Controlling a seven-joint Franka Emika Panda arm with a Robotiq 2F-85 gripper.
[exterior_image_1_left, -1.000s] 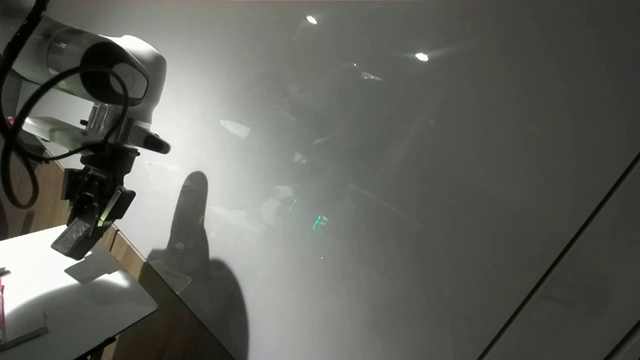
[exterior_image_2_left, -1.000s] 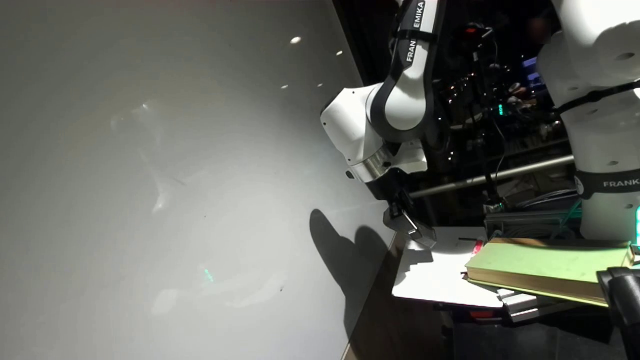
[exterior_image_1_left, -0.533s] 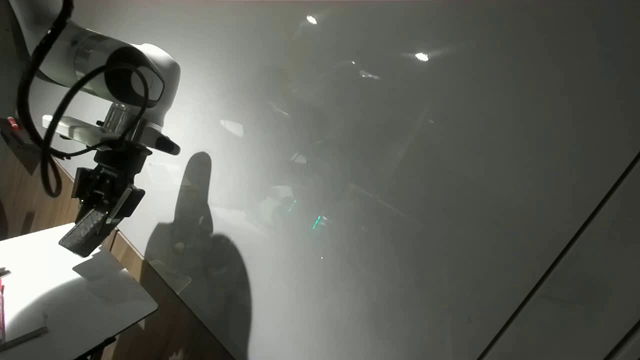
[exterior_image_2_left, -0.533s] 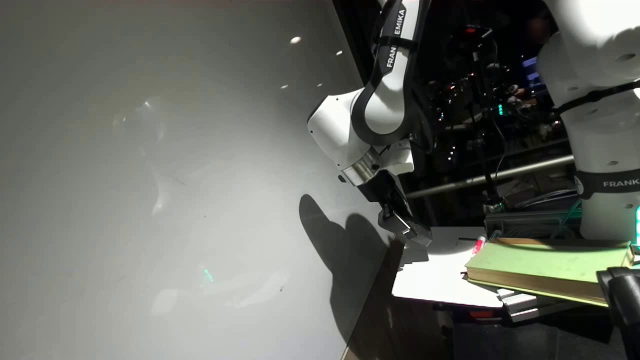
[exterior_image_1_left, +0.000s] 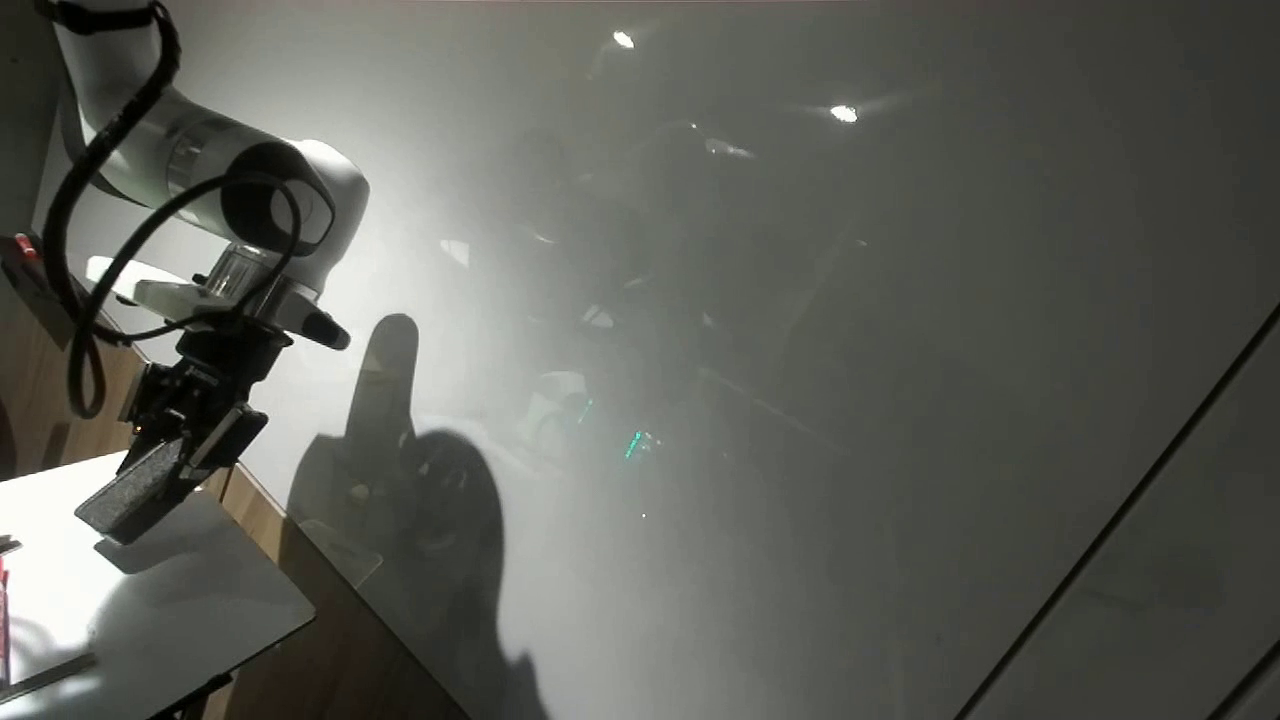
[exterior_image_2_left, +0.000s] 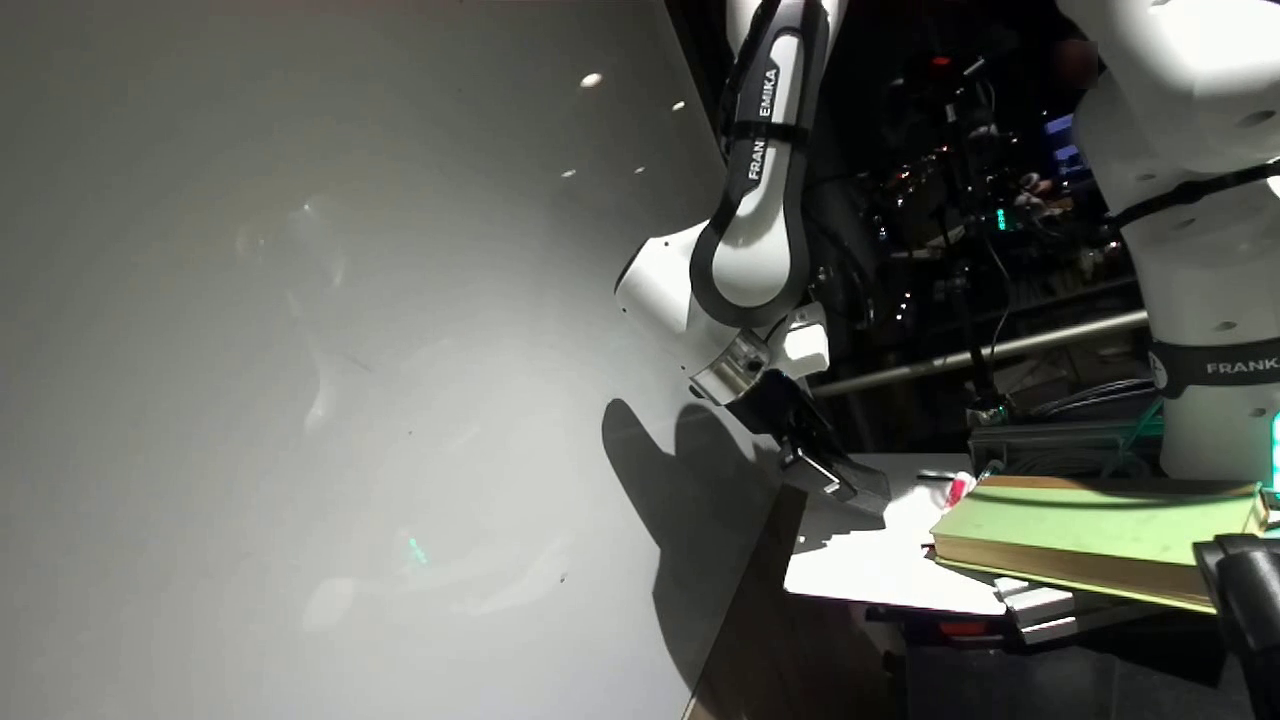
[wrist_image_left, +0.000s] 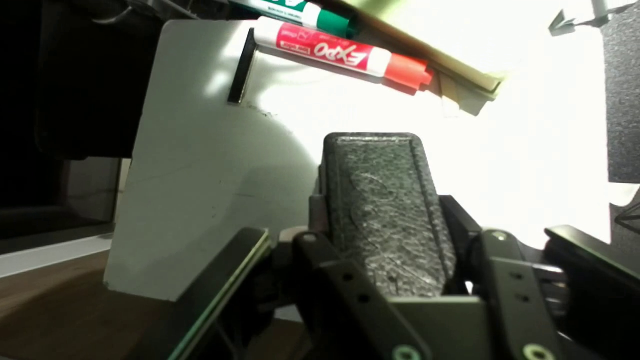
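Plainly EXPO: red marker (wrist_image_left: 345, 54) near eraser (wrist_image_left: 386, 210)

Wrist view: green marker (wrist_image_left: 295, 11) cut by top edge; end effector (wrist_image_left: 387, 216) partly hides gray block (wrist_image_left: 381, 175).

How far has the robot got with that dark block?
Done: gripping, since the claw is shut on the dark block. In hand: holding it over the small white board. Left, I'd guess: setting it down, as it seems raised, its shadow falling on that board.
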